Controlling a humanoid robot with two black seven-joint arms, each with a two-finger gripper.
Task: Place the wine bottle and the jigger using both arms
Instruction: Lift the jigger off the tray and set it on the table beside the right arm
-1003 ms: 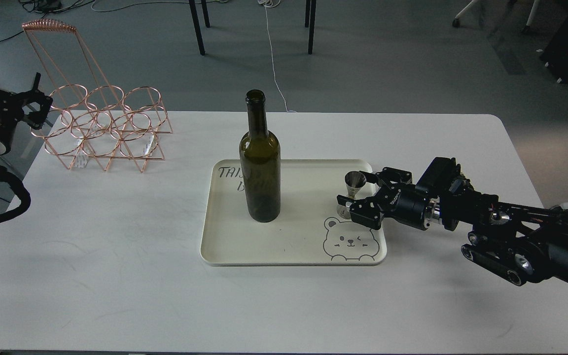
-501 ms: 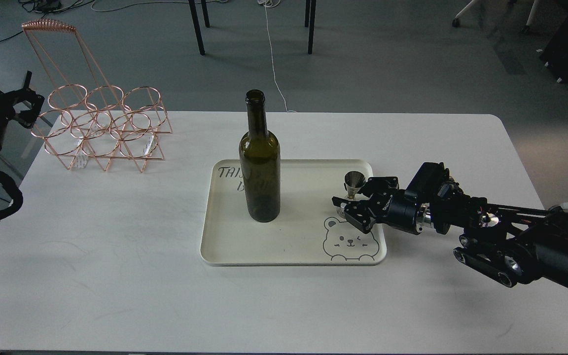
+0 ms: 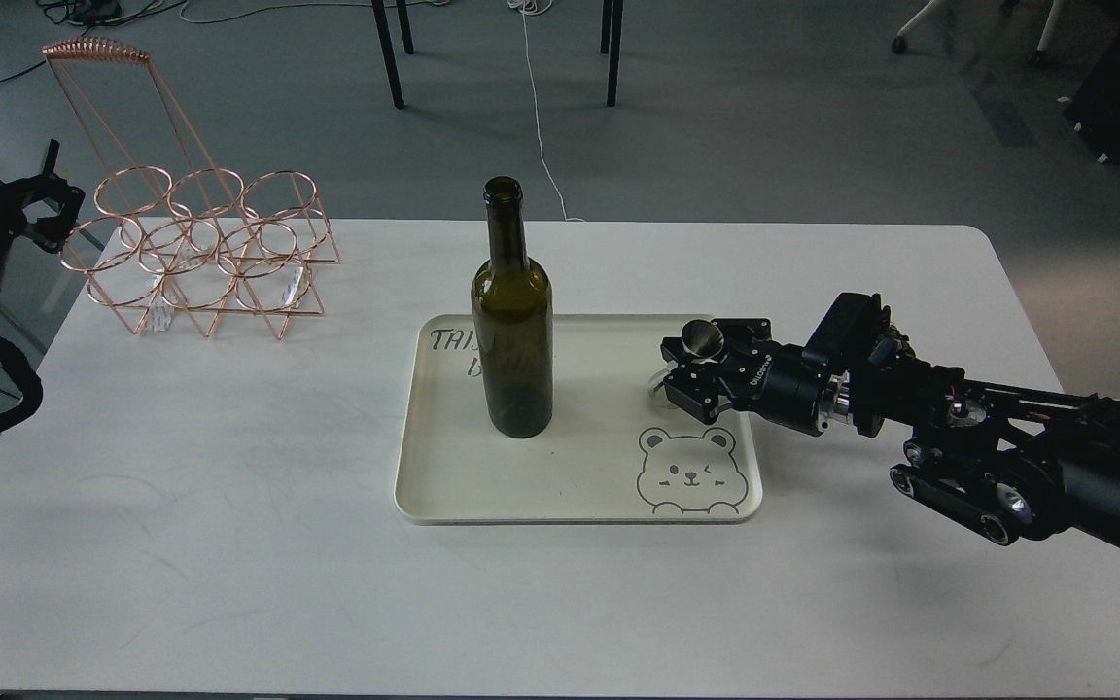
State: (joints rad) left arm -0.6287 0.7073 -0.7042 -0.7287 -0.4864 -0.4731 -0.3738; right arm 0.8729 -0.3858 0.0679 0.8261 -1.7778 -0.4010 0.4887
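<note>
The wine bottle [image 3: 512, 331] stands upright on the left half of the cream tray [image 3: 579, 510]. The steel jigger [image 3: 702, 339] is at the tray's right side above the bear drawing, tilted, with its wide mouth facing up. My right gripper [image 3: 684, 372] comes in from the right and is shut on the jigger's waist; the jigger's lower cone peeks out to the left of the fingers. My left gripper [image 3: 54, 202] is at the far left edge beside the copper rack, open and empty, far from the bottle.
A copper wire bottle rack [image 3: 202, 248] with a tall handle stands at the table's back left. The white table [image 3: 229, 544] carries the tray in its middle. Chair legs and cables lie on the floor beyond the table.
My right gripper moved left onto the jigger, closed on it and shifted it up and back, uncovering the bear's ear. My left gripper barely moved at the left edge.
</note>
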